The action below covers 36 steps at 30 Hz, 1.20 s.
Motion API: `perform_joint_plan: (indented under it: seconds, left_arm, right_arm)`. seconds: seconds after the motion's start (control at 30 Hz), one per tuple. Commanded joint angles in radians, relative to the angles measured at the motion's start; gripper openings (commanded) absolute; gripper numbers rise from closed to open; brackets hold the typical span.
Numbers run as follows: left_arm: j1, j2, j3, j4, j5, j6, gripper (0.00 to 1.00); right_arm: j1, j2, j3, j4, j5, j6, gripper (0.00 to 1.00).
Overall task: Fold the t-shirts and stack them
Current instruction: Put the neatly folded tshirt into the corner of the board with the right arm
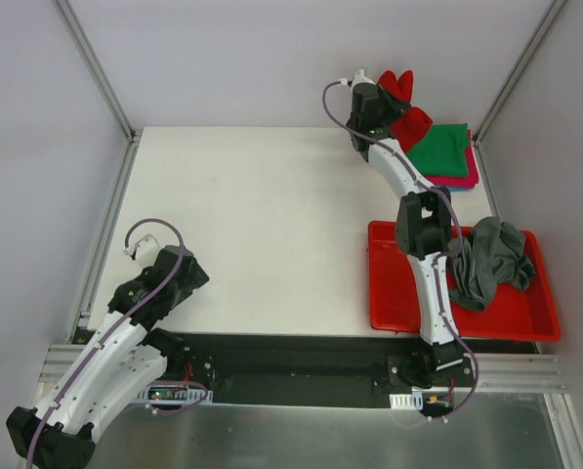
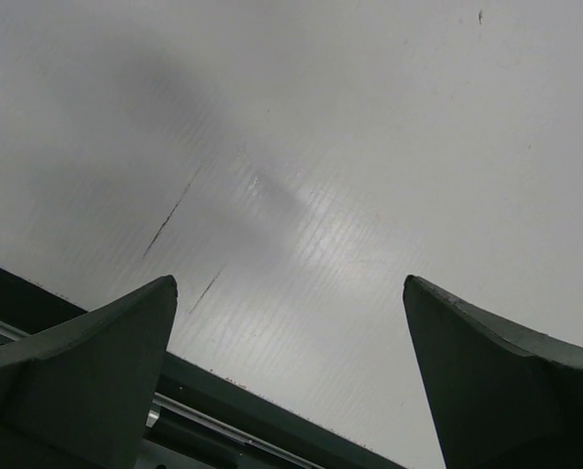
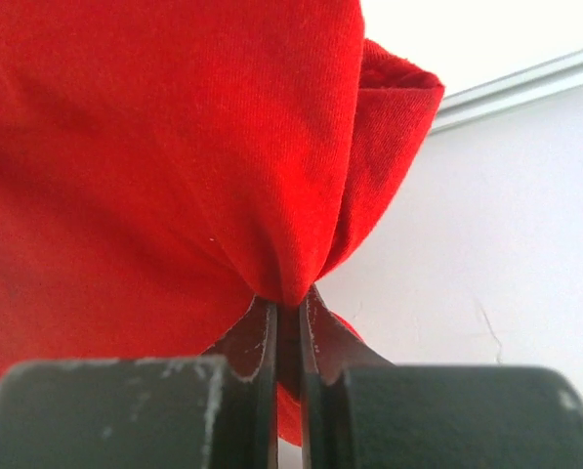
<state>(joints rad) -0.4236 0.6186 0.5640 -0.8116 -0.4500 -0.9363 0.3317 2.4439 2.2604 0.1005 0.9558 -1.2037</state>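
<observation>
One tool works: right tool (image 3: 289, 320) pinches a gathered fold of the red t-shirt (image 3: 154, 147), held beside the green t-shirt (image 1: 442, 149) at the bench's (image 1: 252, 225) far corner (stacking, probably). Left tool (image 2: 289, 293) spread, idle.

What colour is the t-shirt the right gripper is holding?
Bright red; the red t-shirt fills the right wrist view, pinched by the right gripper.

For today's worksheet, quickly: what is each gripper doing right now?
Left gripper: open, holding nothing.
Right gripper: closed on the red t-shirt.
</observation>
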Motion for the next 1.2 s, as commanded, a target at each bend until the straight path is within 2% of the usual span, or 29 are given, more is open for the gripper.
perform_joint_plan:
  seconds: [0.0,0.1,0.33,0.67,0.83,1.03,1.17]
  left_arm:
    - [0.006,-0.014,0.010,-0.017,-0.023,-0.018,0.99]
    - [0.006,-0.011,0.010,-0.017,-0.023,-0.018,0.99]
    - [0.006,-0.003,0.014,-0.018,-0.029,-0.018,0.99]
    - [0.006,0.027,0.023,-0.018,-0.041,-0.016,0.99]
    - [0.006,0.041,0.028,-0.018,-0.046,-0.016,0.99]
    - [0.008,0.049,0.046,-0.018,-0.047,-0.013,0.99]
    - [0.008,0.059,0.069,-0.018,-0.050,-0.007,0.99]
  right_arm:
    - [-0.016,-0.148,0.034,0.038,0.069,0.033,0.01]
    - [-0.020,-0.151,0.065,-0.034,0.070,0.084,0.01]
    - [-0.034,-0.169,0.025,-0.120,0.077,0.156,0.01]
    - [-0.108,-0.140,0.041,-0.266,0.035,0.308,0.00]
    - [-0.157,-0.117,0.056,-0.329,-0.031,0.394,0.01]
    - [-0.226,-0.100,0.036,-0.372,-0.193,0.480,0.08]
    - [-0.275,-0.077,0.048,-0.429,-0.264,0.558,0.08]
